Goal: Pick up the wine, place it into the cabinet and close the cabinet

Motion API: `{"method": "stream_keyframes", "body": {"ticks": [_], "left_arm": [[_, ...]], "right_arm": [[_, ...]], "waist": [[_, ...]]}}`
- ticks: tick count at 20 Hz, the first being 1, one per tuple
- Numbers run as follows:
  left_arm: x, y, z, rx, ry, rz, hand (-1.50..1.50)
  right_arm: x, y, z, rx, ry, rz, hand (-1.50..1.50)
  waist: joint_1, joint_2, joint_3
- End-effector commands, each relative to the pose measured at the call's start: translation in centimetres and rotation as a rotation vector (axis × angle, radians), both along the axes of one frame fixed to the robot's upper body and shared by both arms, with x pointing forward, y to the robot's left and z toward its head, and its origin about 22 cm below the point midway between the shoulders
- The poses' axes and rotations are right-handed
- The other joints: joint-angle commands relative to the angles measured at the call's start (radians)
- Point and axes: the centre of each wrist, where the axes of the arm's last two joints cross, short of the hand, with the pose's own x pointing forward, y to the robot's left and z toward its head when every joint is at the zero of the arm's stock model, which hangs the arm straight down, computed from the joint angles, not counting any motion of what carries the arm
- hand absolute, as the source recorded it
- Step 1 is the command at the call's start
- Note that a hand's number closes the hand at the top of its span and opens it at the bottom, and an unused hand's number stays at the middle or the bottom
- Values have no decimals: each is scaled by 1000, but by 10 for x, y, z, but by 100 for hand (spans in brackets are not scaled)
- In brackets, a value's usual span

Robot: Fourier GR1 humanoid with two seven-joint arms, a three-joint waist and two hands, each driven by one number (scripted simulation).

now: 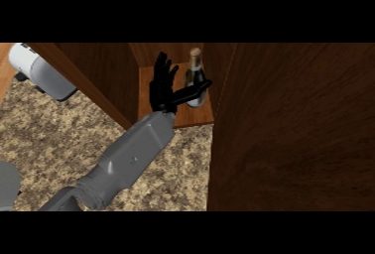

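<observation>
One hand [162, 89] shows, fingers straight, thumb touching the wine bottle [195, 74]. The bottle stands upright inside the cabinet [293, 129].

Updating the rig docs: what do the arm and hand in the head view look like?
One arm shows. The forearm is a smooth, light grey shell, slightly faceted, with a darker grey ribbed collar near the lower edge. The left hand is all black, with slim fingers and a thumb. No cables, markings or sleeve can be seen.
</observation>
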Motion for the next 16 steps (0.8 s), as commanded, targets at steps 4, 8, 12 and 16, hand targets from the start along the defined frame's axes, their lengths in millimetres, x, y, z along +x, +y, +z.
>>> {"method": "stream_keyframes", "body": {"ticks": [4,8,12,16], "left_arm": [[-6,-3,-8,156,-46,-36,-150],[8,-8,13,179,-87,-62,-150],[5,-16,17,162,-121,-62,-150],[-4,-25,17,135,-137,-52,-150]], "right_arm": [[-3,2,1,-1,-8,-1,-150],[-5,1,8,-7,-3,5,-150],[-2,0,-1,18,9,-15,-150],[3,4,0,-14,23,-9,-150]], "waist": [[10,-4,0],[18,-4,0],[29,-7,0],[41,-11,0]]}}
